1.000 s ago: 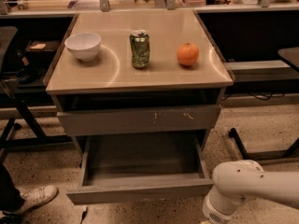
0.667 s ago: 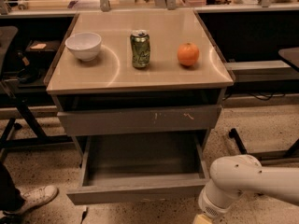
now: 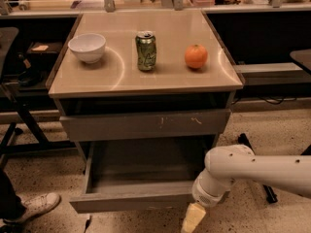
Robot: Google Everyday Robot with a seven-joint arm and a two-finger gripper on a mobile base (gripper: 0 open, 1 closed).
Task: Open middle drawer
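The middle drawer [image 3: 131, 203] stands well out from under the table's front edge, its plain grey front forward of the cabinet and its bare grey tray open to view. By the look of it the arm is still moving into place. Above it the taller drawer with pale scratch marks [image 3: 141, 125] sits shut, just beneath the table's front edge. The gripper [image 3: 193, 218] hangs low at the right end of the open drawer's front, below the table's front right corner. It is open and has hold of nothing; I cannot tell whether it touches the front. The white arm [image 3: 262, 171] reaches in from the right.

Any pull still needed should run straight out, square to the table's front edge. The gripper is near one end, so a sideways drag would likely skew the tray on its runners. The pull should be slow, level and stopped short of the runners' end, and the gripper should come away downward and outward so that it does not nudge the front back in.

On the table [image 3: 160, 79] a white bowl [image 3: 87, 47] sits towards the left edge, a green can [image 3: 146, 51] in the middle and an orange [image 3: 196, 56] towards the right edge. All three are well apart from the work.
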